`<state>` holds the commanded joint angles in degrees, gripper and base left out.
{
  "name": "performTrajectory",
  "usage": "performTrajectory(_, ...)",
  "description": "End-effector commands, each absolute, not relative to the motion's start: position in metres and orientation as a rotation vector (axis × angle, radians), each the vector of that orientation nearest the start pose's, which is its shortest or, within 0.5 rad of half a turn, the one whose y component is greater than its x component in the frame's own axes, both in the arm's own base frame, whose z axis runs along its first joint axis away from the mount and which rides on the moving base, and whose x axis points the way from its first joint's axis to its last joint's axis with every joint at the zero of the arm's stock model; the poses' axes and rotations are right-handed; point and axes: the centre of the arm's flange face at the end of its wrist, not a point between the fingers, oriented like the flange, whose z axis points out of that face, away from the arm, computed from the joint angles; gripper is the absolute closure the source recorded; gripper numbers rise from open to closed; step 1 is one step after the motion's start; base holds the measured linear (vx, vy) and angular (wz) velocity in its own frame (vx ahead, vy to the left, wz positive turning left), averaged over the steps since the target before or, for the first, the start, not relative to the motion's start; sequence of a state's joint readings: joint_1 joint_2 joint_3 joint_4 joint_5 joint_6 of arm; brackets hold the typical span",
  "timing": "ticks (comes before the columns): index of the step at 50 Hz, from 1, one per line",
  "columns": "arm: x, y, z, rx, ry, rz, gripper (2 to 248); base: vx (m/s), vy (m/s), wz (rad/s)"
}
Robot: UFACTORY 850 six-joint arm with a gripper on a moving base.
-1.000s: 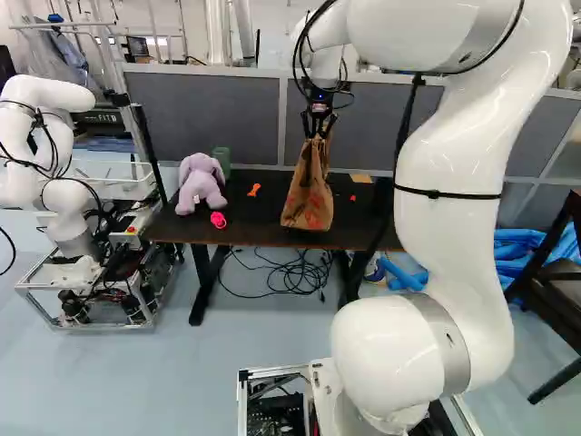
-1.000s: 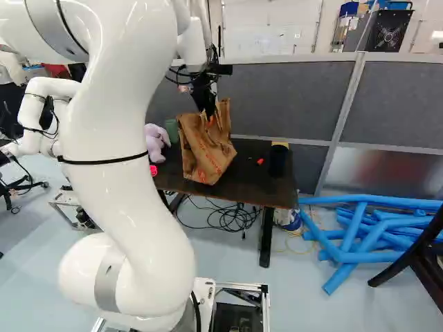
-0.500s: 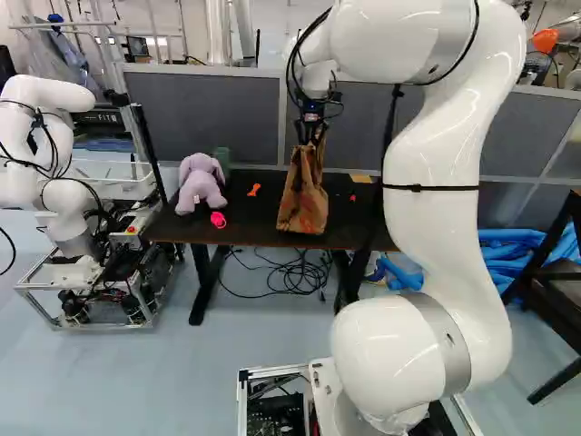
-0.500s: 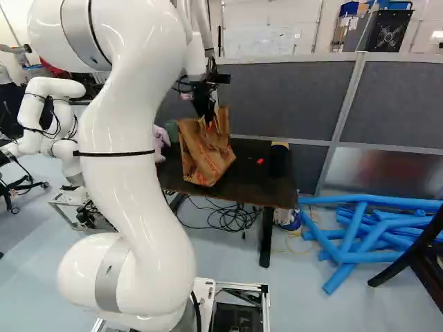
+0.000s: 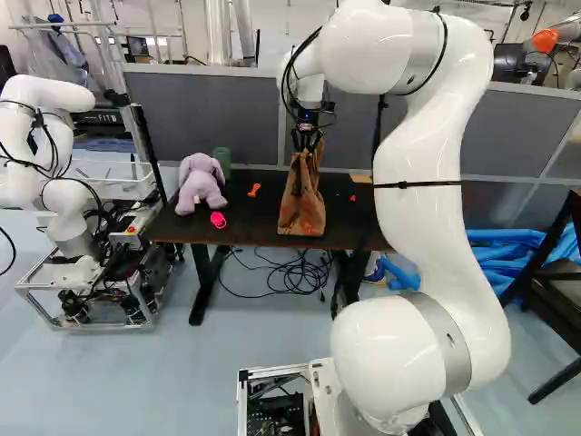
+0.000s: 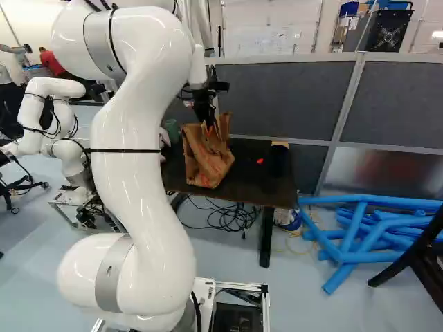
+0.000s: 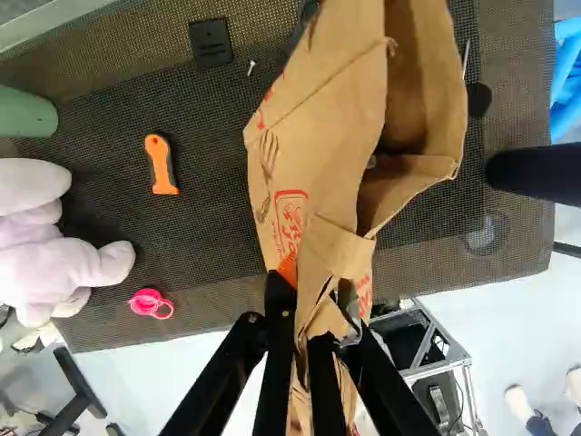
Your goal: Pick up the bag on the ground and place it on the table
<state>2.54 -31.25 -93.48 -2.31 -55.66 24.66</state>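
In the left base view, the gripper (image 5: 307, 143) points down at the top of the brown paper bag (image 5: 301, 202), above the dark table (image 5: 254, 229). The wrist view shows the gripper (image 7: 314, 295) shut on the bag's crumpled upper edge, paper folded between its two fingers. The bag (image 7: 331, 118) stretches ahead of the fingers, its mouth partly open. It is roughly upright in the right base view, low over the table's front part. I cannot tell whether its bottom touches the tabletop.
A purple plush toy (image 5: 200, 183), a pink item (image 5: 218, 220), an orange-handled tool (image 7: 161, 164) and a green object (image 7: 25, 113) are on the table. A black cylinder (image 6: 278, 160) stands at its other end. Grey partitions (image 6: 291, 97) rise behind. Another robot (image 5: 64, 182) stands left.
The arm has shifted leftward in the left base view and the gripper has come down a little, the bag moving with it. The bag sits slightly lower and nearer the table's front edge. The base is still.
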Motion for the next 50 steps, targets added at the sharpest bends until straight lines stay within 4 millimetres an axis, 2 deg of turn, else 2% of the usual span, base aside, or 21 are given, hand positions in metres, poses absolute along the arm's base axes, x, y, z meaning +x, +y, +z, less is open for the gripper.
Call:
performTrajectory(24, 0.6598, 0.0264, 0.5400, -3.091, 0.571, -0.183, 229, 0.000, 0.000, 0.000)
performTrajectory(25, 0.6598, 0.0264, 0.5400, -3.091, 0.571, -0.183, 218, 0.000, 0.000, 0.000)
performTrajectory(30, 0.6598, 0.0264, 0.5400, -3.091, 0.571, -0.183, 218, 0.000, 0.000, 0.000)
performTrajectory(31, 0.6598, 0.0264, 0.5400, -3.091, 0.571, -0.183, 186, 0.000, 0.000, 0.000)
performTrajectory(35, 0.6598, 0.0264, 0.5400, -3.091, 0.571, -0.183, 186, 0.000, 0.000, 0.000)
performTrajectory(36, 0.6598, 0.0264, 0.5400, -3.091, 0.571, -0.183, 152, 0.000, 0.000, 0.000)
performTrajectory(40, 0.6598, 0.0264, 0.5400, -3.091, 0.571, -0.183, 152, 0.000, 0.000, 0.000)
performTrajectory(41, 0.6598, 0.0264, 0.5400, -3.091, 0.571, -0.183, 118, 0.000, 0.000, 0.000)
performTrajectory(46, 0.6598, 0.0264, 0.5400, -3.091, 0.571, -0.183, 118, 0.000, 0.000, 0.000)
performTrajectory(47, 0.6598, 0.0264, 0.5400, -3.091, 0.571, -0.183, 82, 0.000, 0.000, 0.000)
performTrajectory(50, 0.6598, 0.0264, 0.5400, -3.091, 0.571, -0.183, 82, 0.000, 0.000, 0.000)
